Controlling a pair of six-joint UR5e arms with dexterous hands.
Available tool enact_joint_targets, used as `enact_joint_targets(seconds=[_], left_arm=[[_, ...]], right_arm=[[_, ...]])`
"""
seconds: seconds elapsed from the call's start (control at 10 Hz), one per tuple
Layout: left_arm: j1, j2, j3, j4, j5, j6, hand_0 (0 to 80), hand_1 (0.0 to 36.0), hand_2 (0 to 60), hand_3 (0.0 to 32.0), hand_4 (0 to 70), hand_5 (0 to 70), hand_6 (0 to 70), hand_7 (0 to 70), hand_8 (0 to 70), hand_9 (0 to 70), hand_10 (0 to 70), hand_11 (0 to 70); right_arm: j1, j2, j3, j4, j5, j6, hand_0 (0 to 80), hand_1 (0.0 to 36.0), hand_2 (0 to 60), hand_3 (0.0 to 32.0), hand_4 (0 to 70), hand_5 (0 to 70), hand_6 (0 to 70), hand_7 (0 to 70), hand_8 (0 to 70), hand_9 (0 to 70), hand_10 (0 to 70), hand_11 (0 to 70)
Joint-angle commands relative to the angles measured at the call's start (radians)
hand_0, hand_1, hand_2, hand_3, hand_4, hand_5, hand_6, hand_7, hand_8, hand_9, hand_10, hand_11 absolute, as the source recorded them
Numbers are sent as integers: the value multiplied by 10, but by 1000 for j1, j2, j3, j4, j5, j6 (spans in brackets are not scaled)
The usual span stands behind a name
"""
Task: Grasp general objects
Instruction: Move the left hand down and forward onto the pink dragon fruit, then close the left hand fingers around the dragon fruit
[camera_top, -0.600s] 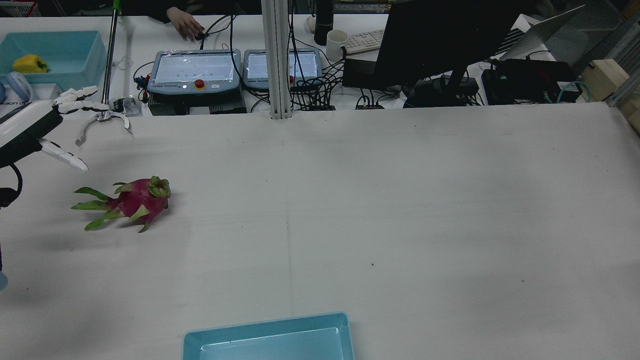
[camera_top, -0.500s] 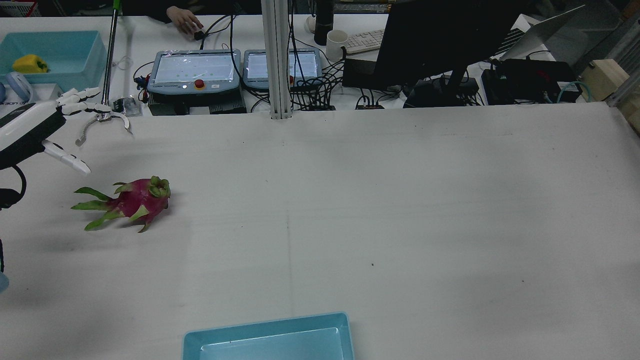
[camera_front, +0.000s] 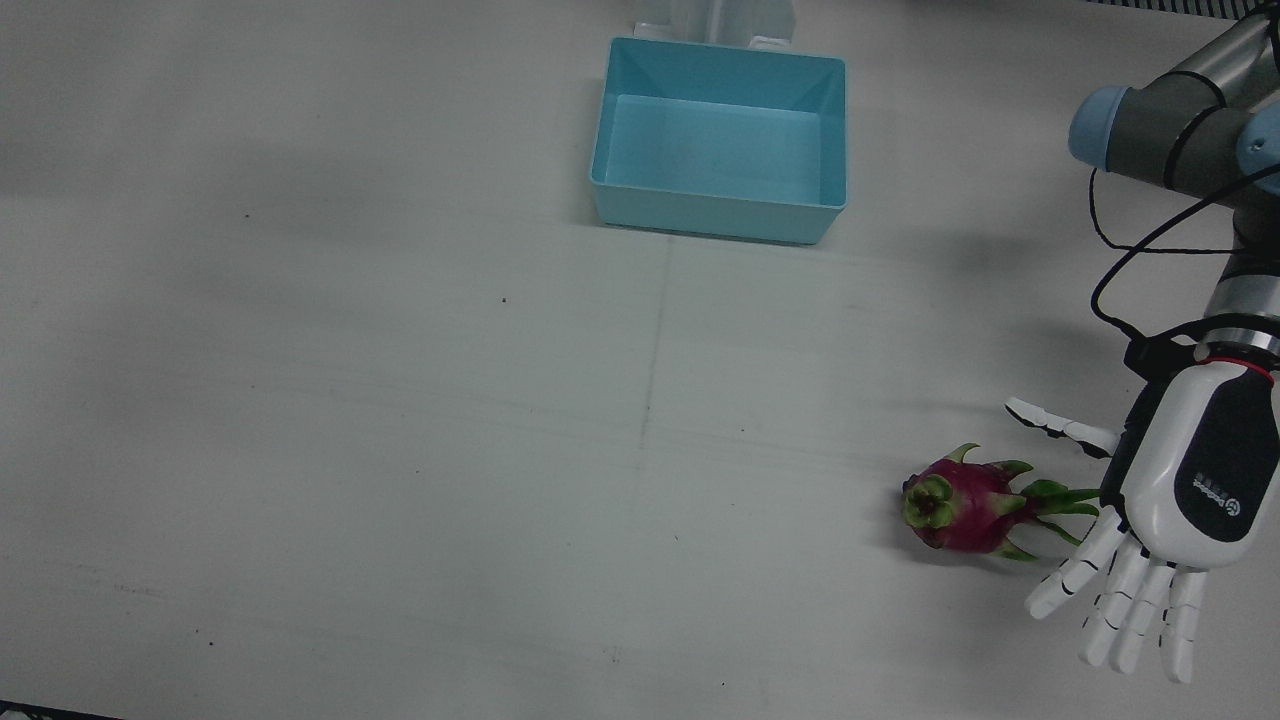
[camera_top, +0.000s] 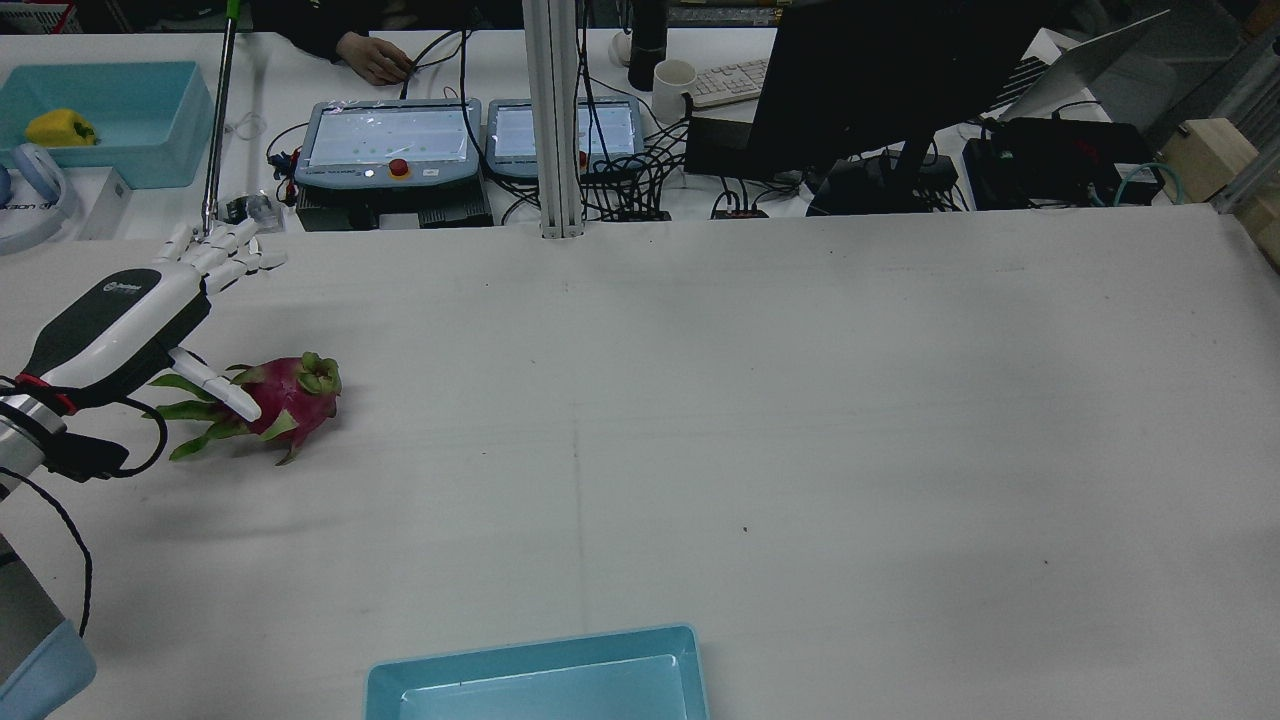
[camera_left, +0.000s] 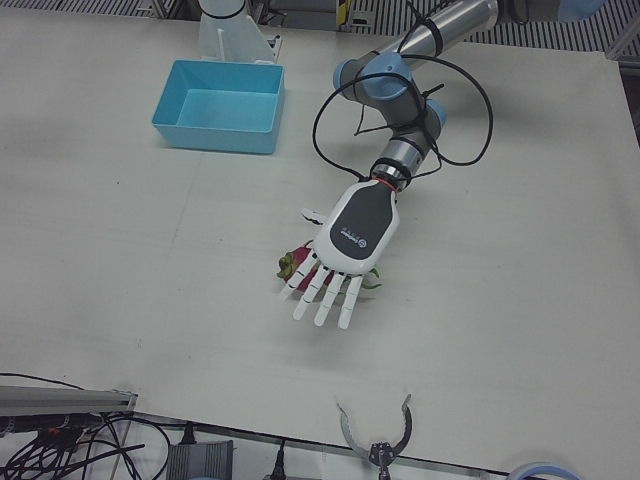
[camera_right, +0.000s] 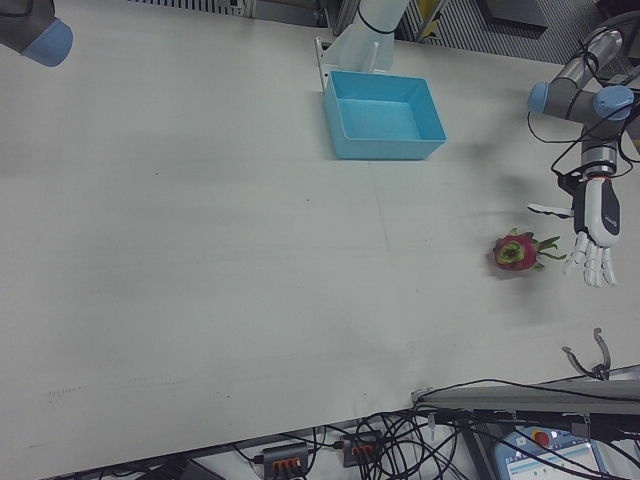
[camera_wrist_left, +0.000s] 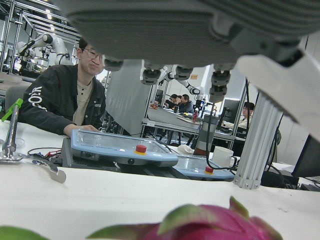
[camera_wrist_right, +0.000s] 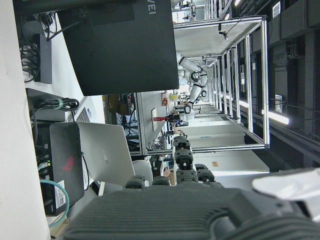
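Observation:
A pink dragon fruit (camera_front: 955, 505) with green leaves lies on the white table, on the robot's left side. It also shows in the rear view (camera_top: 290, 400), the right-front view (camera_right: 512, 251) and partly under the hand in the left-front view (camera_left: 291, 264). My left hand (camera_front: 1180, 480) is open, palm down, fingers spread. It hovers just over the fruit's leafy end (camera_top: 125, 320), with its thumb reaching across the fruit. In the left hand view the fruit (camera_wrist_left: 215, 225) lies close below the palm. My right hand (camera_wrist_right: 185, 205) shows only in its own view, open and holding nothing, away from the fruit.
A light blue bin (camera_front: 715, 55) stands near the robot's side of the table (camera_top: 530, 645). A grabber tool (camera_top: 212, 120) rests at the table's far edge, close to my left fingertips. Pendants (camera_top: 390, 140), cables and a monitor sit behind it.
My left hand has come down and in from the table's left edge to just over the fruit's leafy end. The fruit has not moved.

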Motion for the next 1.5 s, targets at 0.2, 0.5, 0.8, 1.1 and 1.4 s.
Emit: enact_joint_targets(seconds=[0.2, 0.5, 0.8, 1.1, 1.4], left_arm=[[83, -10, 9, 39, -75, 123, 434, 56, 0, 272, 0, 112, 0, 43, 106, 0, 0, 0], [80, -22, 47, 47, -73, 227, 408, 46, 0, 252, 0, 107, 0, 41, 110, 0, 0, 0], [82, -27, 94, 33, -75, 241, 378, 32, 12, 288, 0, 105, 0, 43, 108, 0, 0, 0], [82, -33, 131, 0, -73, 278, 381, 35, 17, 308, 0, 108, 0, 40, 107, 0, 0, 0], [82, -33, 144, -10, -75, 287, 379, 35, 19, 292, 0, 103, 0, 39, 108, 0, 0, 0]], right_arm=[[-1, -1, 2, 0, 0, 1, 0, 0, 0, 0, 0, 0, 0, 0, 0, 0, 0, 0], [-1, -1, 0, 0, 0, -1, 0, 0, 0, 0, 0, 0, 0, 0, 0, 0, 0, 0], [-2, -8, 0, 0, 0, 1, 0, 0, 0, 0, 0, 0, 0, 0, 0, 0, 0, 0], [-2, -8, 0, 0, 0, 1, 0, 0, 0, 0, 0, 0, 0, 0, 0, 0, 0, 0], [-3, -8, 0, 0, 0, 1, 0, 0, 0, 0, 0, 0, 0, 0, 0, 0, 0, 0]])
